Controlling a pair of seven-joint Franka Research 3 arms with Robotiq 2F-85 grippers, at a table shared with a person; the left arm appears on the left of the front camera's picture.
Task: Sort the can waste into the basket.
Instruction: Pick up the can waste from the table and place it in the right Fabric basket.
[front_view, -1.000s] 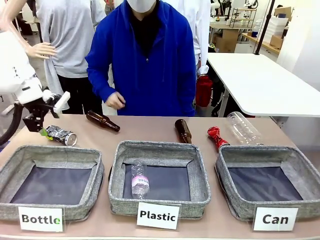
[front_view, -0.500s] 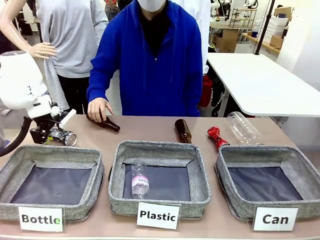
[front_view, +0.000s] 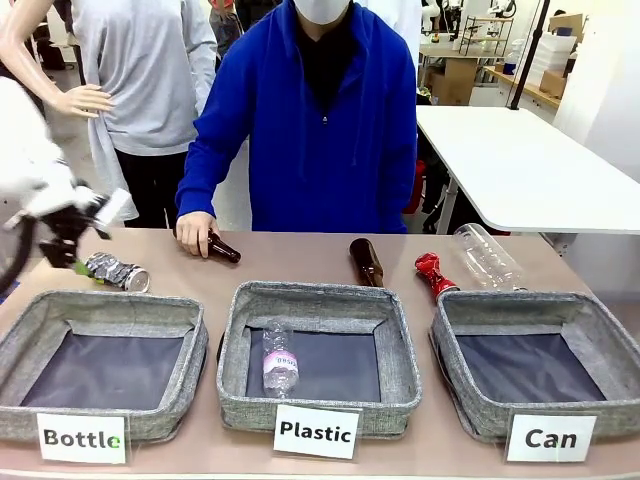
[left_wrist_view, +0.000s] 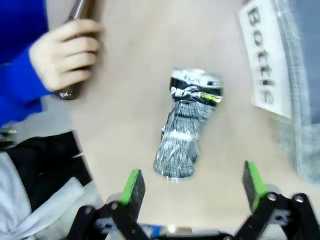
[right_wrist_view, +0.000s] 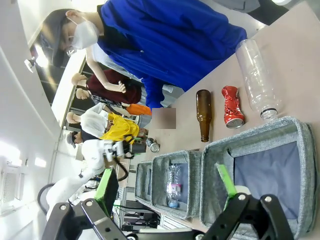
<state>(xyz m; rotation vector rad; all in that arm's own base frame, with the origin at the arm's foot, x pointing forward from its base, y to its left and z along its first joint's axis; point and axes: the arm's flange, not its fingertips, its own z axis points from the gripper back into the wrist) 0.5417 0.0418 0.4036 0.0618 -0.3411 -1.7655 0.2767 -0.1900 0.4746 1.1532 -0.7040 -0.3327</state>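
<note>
The silver-grey crushed can (front_view: 117, 271) lies on the table behind the "Bottle" basket. My left gripper (front_view: 78, 258) hovers just left of it, blurred by motion. In the left wrist view the can (left_wrist_view: 187, 125) lies just beyond my left gripper (left_wrist_view: 192, 182), which is open and touches nothing. The red crushed can (front_view: 434, 273) lies behind the "Can" basket (front_view: 520, 303), which holds nothing. My right gripper (right_wrist_view: 166, 182) is open in the air, off to the right of the "Can" basket (right_wrist_view: 250, 135) and the red can (right_wrist_view: 231, 105).
A person's hand (front_view: 195, 232) holds a brown bottle (front_view: 222, 250) near the silver can. Another brown bottle (front_view: 366, 261) and a clear plastic bottle (front_view: 487, 256) lie at the back. The "Plastic" basket (front_view: 318, 296) holds a small bottle; the "Bottle" basket (front_view: 105, 305) is on the left.
My left gripper dipped toward the silver can, then rose and swung back left. The person's hand came down onto the left brown bottle and took hold of it.
</note>
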